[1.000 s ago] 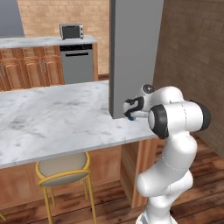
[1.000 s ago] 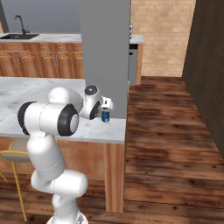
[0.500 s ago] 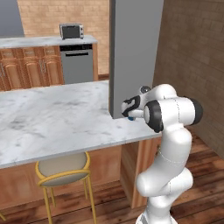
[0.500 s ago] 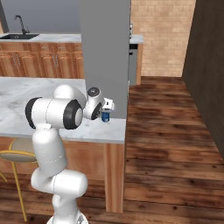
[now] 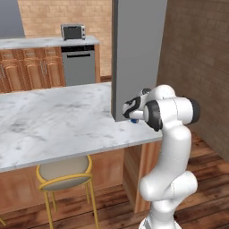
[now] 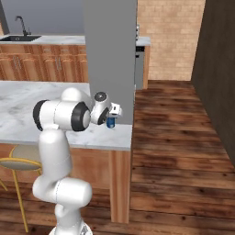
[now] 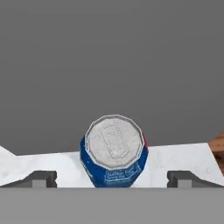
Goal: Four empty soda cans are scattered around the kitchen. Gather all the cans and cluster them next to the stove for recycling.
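A blue soda can (image 7: 114,153) with a silver top stands upright on the white marble island counter (image 5: 58,125), right at the foot of a grey pillar (image 5: 136,49). My gripper (image 7: 113,179) hovers just above and in front of it, open, one fingertip on each side of the can and neither touching it. From the right base view the can (image 6: 110,122) peeks out below the gripper (image 6: 111,114), near the counter's corner. In the left base view the gripper (image 5: 129,109) covers most of the can (image 5: 134,120). The stove is out of view.
The pillar rises directly behind the can. The counter's edge (image 6: 120,146) runs close to the can on the right, with wooden floor (image 6: 179,151) beyond it. A yellow stool (image 5: 65,172) stands under the island. A dishwasher (image 5: 79,65) and a toaster oven (image 5: 73,31) are along the far wall.
The arm's elbow has swung a little and the hand has edged closer to the can by the pillar. The jaws stayed open and the can has not moved.
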You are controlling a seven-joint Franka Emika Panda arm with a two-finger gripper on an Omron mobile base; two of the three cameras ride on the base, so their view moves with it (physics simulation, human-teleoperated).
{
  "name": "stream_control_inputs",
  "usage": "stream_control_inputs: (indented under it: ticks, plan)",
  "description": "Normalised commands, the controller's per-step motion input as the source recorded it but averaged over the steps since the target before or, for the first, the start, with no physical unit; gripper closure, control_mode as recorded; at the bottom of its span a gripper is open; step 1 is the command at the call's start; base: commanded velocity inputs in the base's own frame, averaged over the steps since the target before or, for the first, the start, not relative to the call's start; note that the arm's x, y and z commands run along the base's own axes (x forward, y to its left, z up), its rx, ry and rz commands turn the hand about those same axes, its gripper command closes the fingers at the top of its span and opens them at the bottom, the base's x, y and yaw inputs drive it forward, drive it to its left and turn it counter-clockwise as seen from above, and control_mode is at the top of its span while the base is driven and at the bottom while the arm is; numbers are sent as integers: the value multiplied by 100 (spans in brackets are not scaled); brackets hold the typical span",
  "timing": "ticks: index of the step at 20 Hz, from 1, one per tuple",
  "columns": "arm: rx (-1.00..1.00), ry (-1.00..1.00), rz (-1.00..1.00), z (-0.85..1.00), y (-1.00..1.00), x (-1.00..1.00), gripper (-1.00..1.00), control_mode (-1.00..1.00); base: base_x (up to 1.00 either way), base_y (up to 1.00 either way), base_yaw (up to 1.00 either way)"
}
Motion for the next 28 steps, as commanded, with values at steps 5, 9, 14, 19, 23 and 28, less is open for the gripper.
stream_control_inputs:
  ticks: [5, 9, 14, 19, 23, 28]
  plan:
    - [0, 0, 0, -13, 0, 21, -100, -100, 0, 0, 0]
    - [0, 0, 0, -14, 0, 21, -100, -100, 0, 0, 0]
    - [0, 0, 0, -17, 0, 20, -100, -100, 0, 0, 0]
    - [0, 0, 0, -24, 0, 11, -100, -100, 0, 0, 0]
    - [0, 1, 0, -31, 0, 4, 100, -100, 0, 0, 0]
    - [0, 2, 0, -13, 0, 0, 100, -100, 0, 0, 0]
